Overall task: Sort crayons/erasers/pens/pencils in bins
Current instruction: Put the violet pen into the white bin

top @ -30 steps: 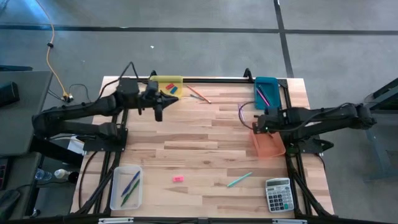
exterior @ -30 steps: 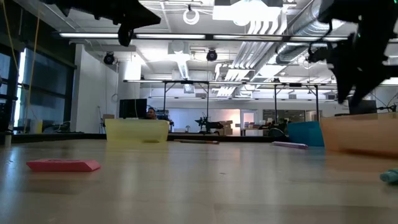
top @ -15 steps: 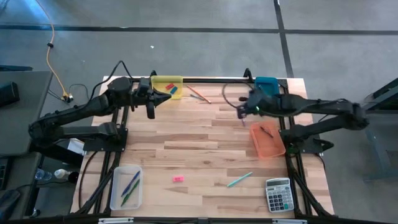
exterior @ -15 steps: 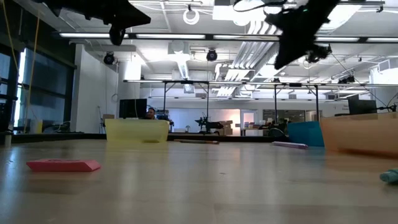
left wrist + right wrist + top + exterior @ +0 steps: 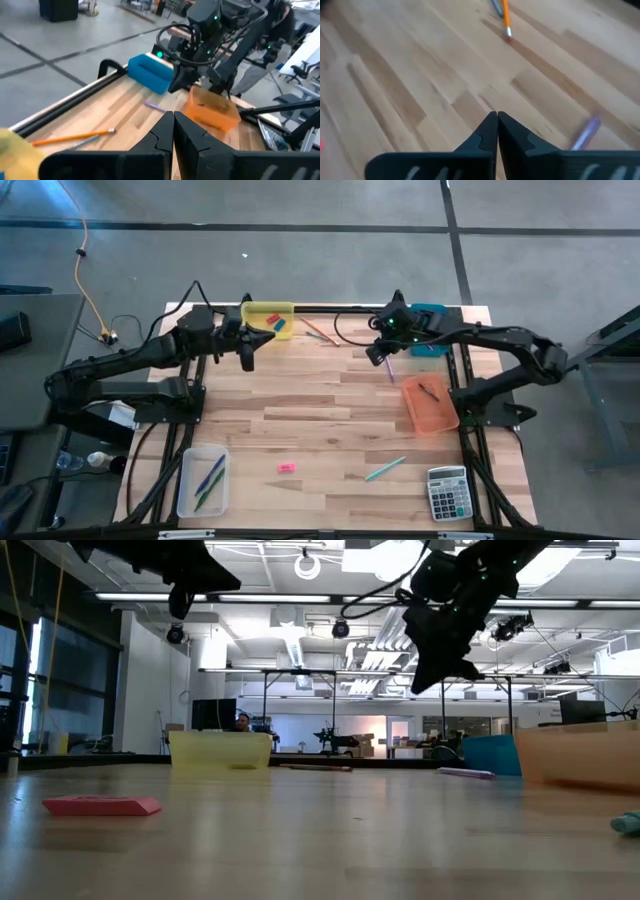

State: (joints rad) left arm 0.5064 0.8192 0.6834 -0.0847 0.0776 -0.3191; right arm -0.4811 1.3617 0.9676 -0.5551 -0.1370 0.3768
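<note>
**Closed grippers high over the far half of the table**

Seen from above, going left to right: clear bin (image 5: pixel 202 480) at 7 o'clock of the table (image 5: pixel 320 410), with blue and green sticks inside; yellow bin (image 5: pixel 268 317) at 11 o'clock, holding a blue and a red eraser (image 5: pixel 276 323); pink eraser (image 5: pixel 287 468) lying loose on the wood at 6 o'clock, apart from every bin; orange pencil (image 5: pixel 322 333) near 12 o'clock; teal pen (image 5: pixel 385 469) at 5 o'clock; orange bin (image 5: pixel 430 403) at 3 o'clock with one dark stick in it; teal bin (image 5: pixel 428 325) at 1 o'clock; grey calculator (image 5: pixel 447 493) at the near right corner, no lettering legible.

Left gripper (image 5: pixel 247 358) just on the near side of the yellow bin, fingers pressed together, empty. Right gripper (image 5: pixel 378 356) just left of the teal bin, likewise pinched closed on nothing, with a purple stick (image 5: pixel 389 370) on the wood right beside it.

Only from table height: both grippers well clear of the surface, the left (image 5: pixel 180 602) and the right (image 5: pixel 425 680) hanging against the ceiling lights; pink eraser (image 5: pixel 101 805) large in the foreground.

Only from the left wrist: closed fingers (image 5: pixel 172 131) pointing towards the teal and orange bins.

Only from the right wrist: closed fingers (image 5: pixel 495 131) over bare planks, pencil's eraser end ahead, purple stick blurred beside them.
</note>
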